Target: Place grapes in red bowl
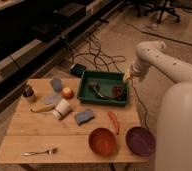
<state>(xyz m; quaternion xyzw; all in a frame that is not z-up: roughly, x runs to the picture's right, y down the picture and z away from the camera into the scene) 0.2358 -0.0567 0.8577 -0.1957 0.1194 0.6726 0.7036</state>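
The grapes (pixel 119 91), a small dark red-purple bunch, lie in the right end of the green tray (pixel 85 80) at the back of the wooden table. The red bowl (pixel 102 141), glossy orange-red, stands empty near the table's front edge, left of a maroon bowl. My gripper (pixel 127 76) hangs at the end of the white arm just above the tray's right rim, a little up and right of the grapes. It is open and holds nothing.
A maroon bowl (pixel 140 141) sits right of the red one, with a chilli pepper (pixel 113 121) behind them. An apple (pixel 67 92), white cup (pixel 62 108), blue sponge (pixel 84 116), can (pixel 29 93) and fork (pixel 39 151) lie to the left. Cables run over the floor behind.
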